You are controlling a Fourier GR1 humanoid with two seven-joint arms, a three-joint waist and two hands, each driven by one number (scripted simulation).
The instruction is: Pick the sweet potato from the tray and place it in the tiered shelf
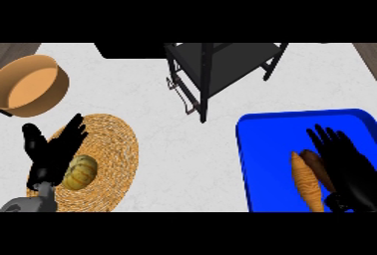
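Counter top [184, 149], pale and speckled, filled the head view. At the right lay a blue tray [258, 164], and on it an orange sweet potato [307, 182] lay lengthwise, its tapered end toward the view's lower edge. The right hand [344, 162] lay over the tray just beside it, fingers straight and slightly spread, pointing away from the robot; a darker brown thing [312, 159] showed between the potato and the palm, too hidden to name. Whether the hand touched the sweet potato could not be told.

The black tiered shelf [221, 67] stood at the top middle, well apart from the tray. At the left a round woven mat [110, 149] held a small yellowish pumpkin [80, 172]. The left hand [52, 149] rested open above it, fingers up and apart, thumb out to the side. A wooden bowl [33, 84] sat in the upper left corner.
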